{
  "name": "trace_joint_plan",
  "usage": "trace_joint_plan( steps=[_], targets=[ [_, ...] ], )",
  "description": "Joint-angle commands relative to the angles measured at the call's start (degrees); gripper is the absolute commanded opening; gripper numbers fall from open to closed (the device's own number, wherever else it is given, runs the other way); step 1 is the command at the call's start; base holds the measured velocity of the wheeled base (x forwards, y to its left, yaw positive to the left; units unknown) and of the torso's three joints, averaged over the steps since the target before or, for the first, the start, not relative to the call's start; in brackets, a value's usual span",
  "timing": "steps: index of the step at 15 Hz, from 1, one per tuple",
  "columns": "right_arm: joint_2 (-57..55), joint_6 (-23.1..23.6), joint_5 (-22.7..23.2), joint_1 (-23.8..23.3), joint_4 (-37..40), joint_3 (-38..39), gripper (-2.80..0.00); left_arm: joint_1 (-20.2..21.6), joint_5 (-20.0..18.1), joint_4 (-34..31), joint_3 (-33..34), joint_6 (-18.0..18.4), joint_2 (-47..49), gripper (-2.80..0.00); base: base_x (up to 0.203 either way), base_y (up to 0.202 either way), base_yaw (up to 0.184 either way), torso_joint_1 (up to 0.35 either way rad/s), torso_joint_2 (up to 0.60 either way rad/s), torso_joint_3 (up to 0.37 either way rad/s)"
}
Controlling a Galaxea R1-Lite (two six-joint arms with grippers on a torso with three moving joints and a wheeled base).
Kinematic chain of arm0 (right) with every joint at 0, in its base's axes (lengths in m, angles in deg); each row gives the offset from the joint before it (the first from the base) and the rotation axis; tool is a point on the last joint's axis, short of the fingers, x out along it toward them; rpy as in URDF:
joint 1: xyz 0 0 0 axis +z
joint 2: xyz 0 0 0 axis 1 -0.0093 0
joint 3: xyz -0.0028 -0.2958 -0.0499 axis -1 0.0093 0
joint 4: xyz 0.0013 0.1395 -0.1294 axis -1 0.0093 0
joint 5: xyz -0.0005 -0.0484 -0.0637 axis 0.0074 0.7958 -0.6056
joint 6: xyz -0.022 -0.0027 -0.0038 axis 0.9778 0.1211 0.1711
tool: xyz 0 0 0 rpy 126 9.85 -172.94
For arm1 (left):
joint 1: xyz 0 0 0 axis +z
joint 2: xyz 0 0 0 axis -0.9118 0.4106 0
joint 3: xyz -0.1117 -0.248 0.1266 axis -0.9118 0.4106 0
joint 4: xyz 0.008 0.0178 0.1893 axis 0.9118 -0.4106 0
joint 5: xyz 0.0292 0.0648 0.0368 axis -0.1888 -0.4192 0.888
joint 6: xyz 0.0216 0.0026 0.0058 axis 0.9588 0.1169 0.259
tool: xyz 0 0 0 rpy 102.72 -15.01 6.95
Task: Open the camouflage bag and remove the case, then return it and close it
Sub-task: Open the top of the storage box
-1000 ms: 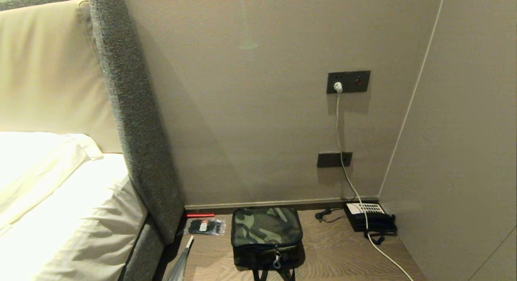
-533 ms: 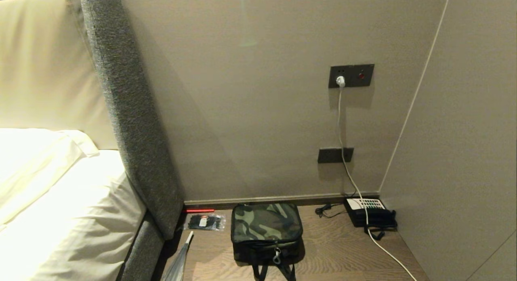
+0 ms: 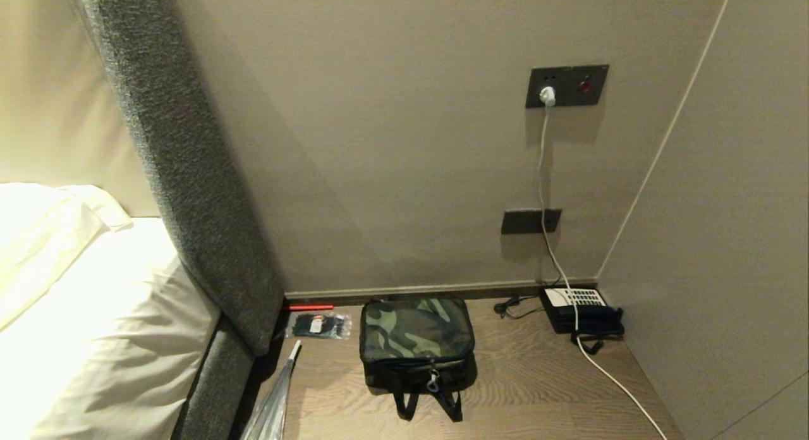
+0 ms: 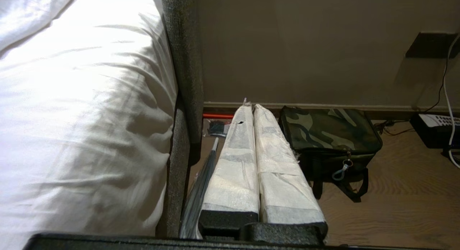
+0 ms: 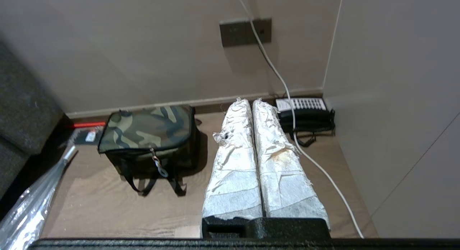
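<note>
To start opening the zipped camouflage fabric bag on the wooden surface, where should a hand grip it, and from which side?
Grip the silver zipper pull hanging at the middle of the front face of the camouflage fabric bag, coming from the robot's side. It dangles free just below the closed lid seam, above the black straps, so probably nothing blocks a pinch.

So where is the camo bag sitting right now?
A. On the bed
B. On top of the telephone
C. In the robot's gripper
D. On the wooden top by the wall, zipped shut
D: the camouflage bag rests on the wooden surface near the wall, lid closed with the zipper pull hanging at its front, apart from the telephone; no gripper touches it.
</note>
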Motion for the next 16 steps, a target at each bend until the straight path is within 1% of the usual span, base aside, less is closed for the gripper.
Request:
trace_joint_plan(
  steps=[1, 16],
  targets=[
    [-0.1, 0.0, 0.0, 0.0, 0.0, 0.7, -2.80, 0.0, 0.1, 0.0, 0.0, 0.0, -0.1, -2.80, 0.000, 0.000, 0.000, 0.004, 0.00, -0.206],
    [-0.1, 0.0, 0.0, 0.0, 0.0, 0.8, -2.80, 0.0, 0.1, 0.0, 0.0, 0.0, -0.1, -2.80, 0.000, 0.000, 0.000, 0.001, 0.00, -0.195]
  ],
)
